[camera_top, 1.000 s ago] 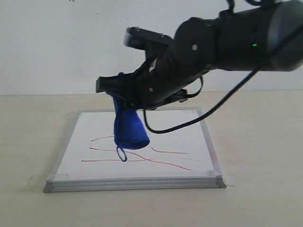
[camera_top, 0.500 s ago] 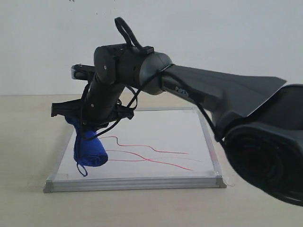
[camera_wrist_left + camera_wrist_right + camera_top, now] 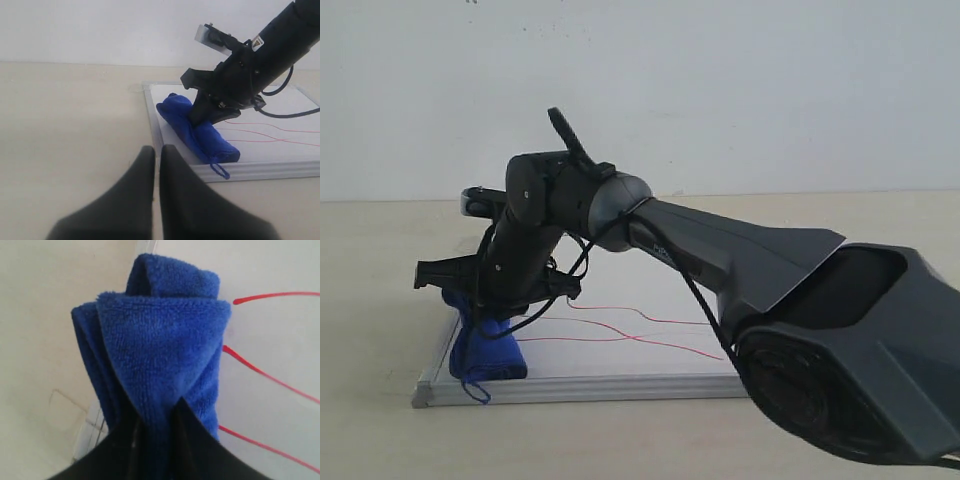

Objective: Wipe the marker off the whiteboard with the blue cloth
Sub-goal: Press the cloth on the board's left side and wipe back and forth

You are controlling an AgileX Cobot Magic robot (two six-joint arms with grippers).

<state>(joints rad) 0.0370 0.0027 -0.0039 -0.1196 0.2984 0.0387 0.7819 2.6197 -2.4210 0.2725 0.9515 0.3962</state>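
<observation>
The whiteboard (image 3: 620, 362) lies flat on the table, with red marker lines (image 3: 650, 340) waving across its middle. My right gripper (image 3: 488, 312) reaches across to the board's front-left corner and is shut on the blue cloth (image 3: 485, 355). The cloth's lower end presses on the board, and its loop (image 3: 475, 392) hangs over the silver frame. In the right wrist view the cloth (image 3: 160, 335) bulges out past the gripper (image 3: 156, 412), with marker lines (image 3: 260, 372) beside it. My left gripper (image 3: 156, 150) is shut and empty over the bare table, short of the board's edge (image 3: 152, 125).
The beige table (image 3: 380, 300) runs around the board on all sides, and a white wall (image 3: 720, 90) stands behind. The right arm's thick dark link (image 3: 840, 340) fills the lower right of the exterior view. A clear tape tab (image 3: 65, 410) marks the board's corner.
My right arm has swung left and down with the blue cloth, from above the board's middle to its front-left corner, where the cloth now touches the surface.
</observation>
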